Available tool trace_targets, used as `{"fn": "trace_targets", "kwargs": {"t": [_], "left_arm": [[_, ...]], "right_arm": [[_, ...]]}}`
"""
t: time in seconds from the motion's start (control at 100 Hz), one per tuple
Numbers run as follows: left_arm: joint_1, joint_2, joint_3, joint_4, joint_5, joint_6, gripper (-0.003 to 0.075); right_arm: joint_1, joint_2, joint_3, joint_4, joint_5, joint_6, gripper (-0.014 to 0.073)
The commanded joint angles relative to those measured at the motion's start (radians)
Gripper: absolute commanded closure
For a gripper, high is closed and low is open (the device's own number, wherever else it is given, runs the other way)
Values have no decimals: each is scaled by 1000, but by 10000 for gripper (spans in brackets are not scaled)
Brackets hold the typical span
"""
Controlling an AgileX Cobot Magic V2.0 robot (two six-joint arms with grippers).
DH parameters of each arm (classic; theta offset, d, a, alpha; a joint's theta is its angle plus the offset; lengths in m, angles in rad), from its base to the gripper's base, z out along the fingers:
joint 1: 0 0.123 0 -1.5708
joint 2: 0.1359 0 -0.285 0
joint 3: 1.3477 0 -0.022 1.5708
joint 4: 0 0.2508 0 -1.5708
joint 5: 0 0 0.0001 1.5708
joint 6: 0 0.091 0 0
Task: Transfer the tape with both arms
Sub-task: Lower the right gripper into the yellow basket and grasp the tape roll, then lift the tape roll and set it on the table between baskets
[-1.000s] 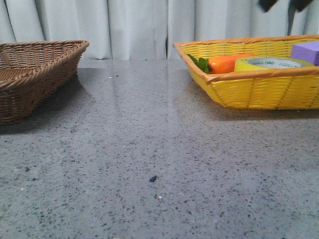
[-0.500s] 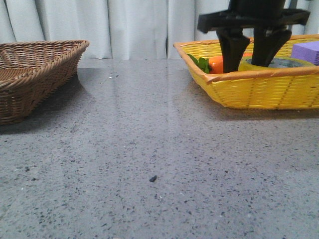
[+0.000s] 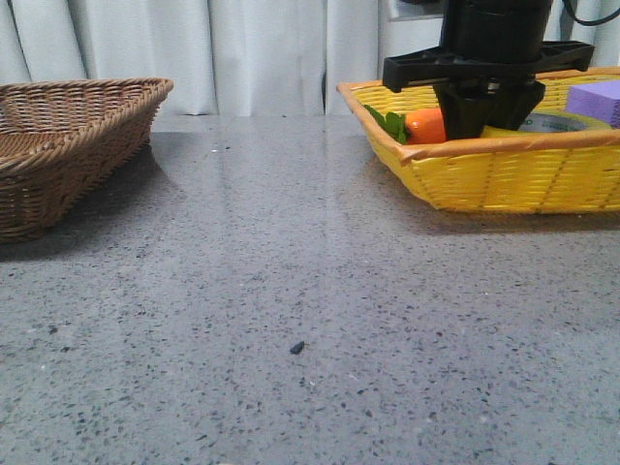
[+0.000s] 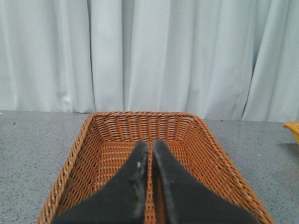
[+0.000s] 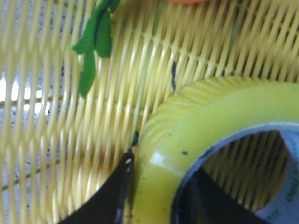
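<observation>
The tape (image 3: 570,122), a yellow roll with a white core, lies flat in the yellow basket (image 3: 504,179) at the right. My right gripper (image 3: 475,124) has reached down into the basket at the roll's left side. In the right wrist view the tape (image 5: 187,135) is at the lower right, and the gripper (image 5: 161,179) straddles its wall, with one finger (image 5: 117,191) against the outside and the other inside the core. It looks shut on the wall. My left gripper (image 4: 150,145) is shut and empty above the brown basket (image 4: 140,122); it does not show in the front view.
An orange carrot (image 3: 424,124) with green leaves lies left of the tape, and a purple block (image 3: 593,100) lies behind it. The brown wicker basket (image 3: 58,145) stands at the far left. A small dark speck (image 3: 297,347) lies on the grey table. White curtains hang behind.
My right gripper came down from the top of the view into the yellow basket. Its fingers were apart over the tape's edge and have now closed together on the wall.
</observation>
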Motion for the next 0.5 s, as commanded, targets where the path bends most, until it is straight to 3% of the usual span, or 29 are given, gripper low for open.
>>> {"fn": "trace_targets", "kwargs": {"t": [0.0, 0.28, 0.49], "left_arm": [[-1, 15, -35, -7, -85, -5, 741], [-1, 15, -35, -7, -90, -5, 741], [-1, 15, -35, -8, -91, -5, 741]], "right_arm": [[-1, -46, -33, -10, -3, -10, 589], [-1, -46, -66, -11, 7, -10, 603], [-1, -46, -208, -17, 109, -10, 647]]}}
